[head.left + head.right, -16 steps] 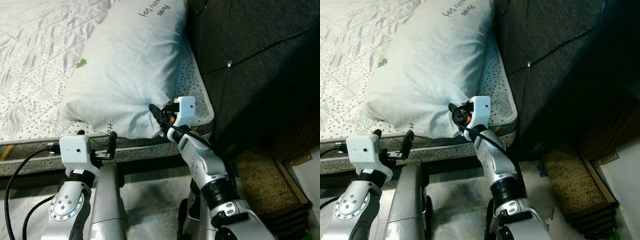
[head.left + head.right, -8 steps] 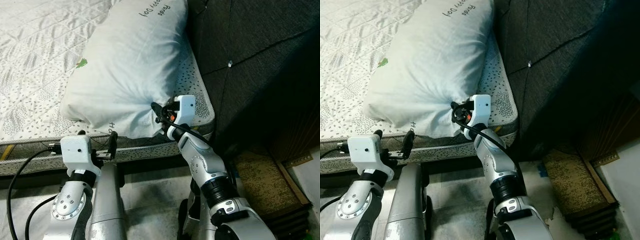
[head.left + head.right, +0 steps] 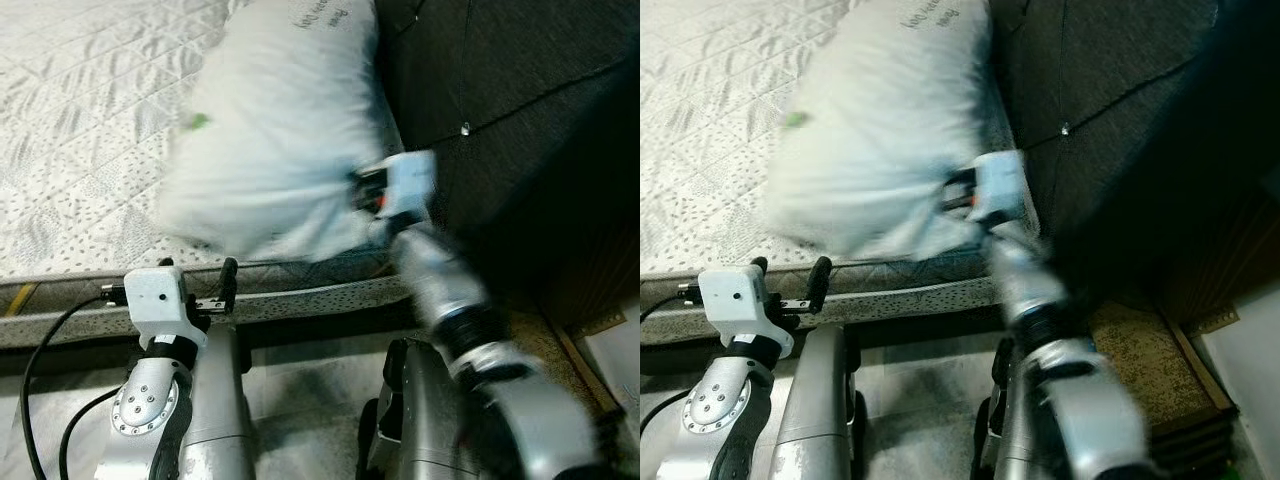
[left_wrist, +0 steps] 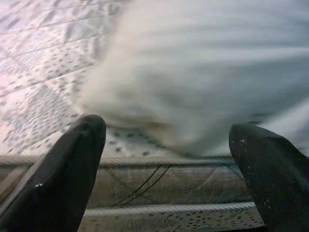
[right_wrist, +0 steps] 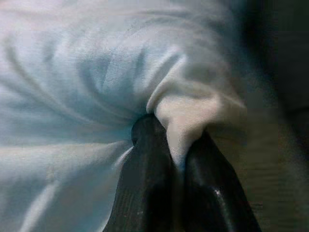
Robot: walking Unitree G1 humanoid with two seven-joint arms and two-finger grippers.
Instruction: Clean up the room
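Bed [image 3: 90, 150] with a quilted, leaf-speckled white mattress spans the upper left of the eye views, its piped edge running just in front of the robot. Dark grey upholstered headboard [image 3: 520, 110] stands at the bed's right end. On the mattress against that headboard lies a big white pillow [image 3: 270, 130] with dark printed lettering near its far end; it is motion-blurred. The right end effector [image 5: 176, 159] has its two black fingers pinched together on a bunched fold of the pillow's near corner, cloth squeezed between them. The left end effector [image 4: 169, 159] hovers by the mattress edge, near the pillow but apart from it, fingers spread wide with nothing between them. A brown woven mat [image 3: 550, 345] lies on the floor at the right.
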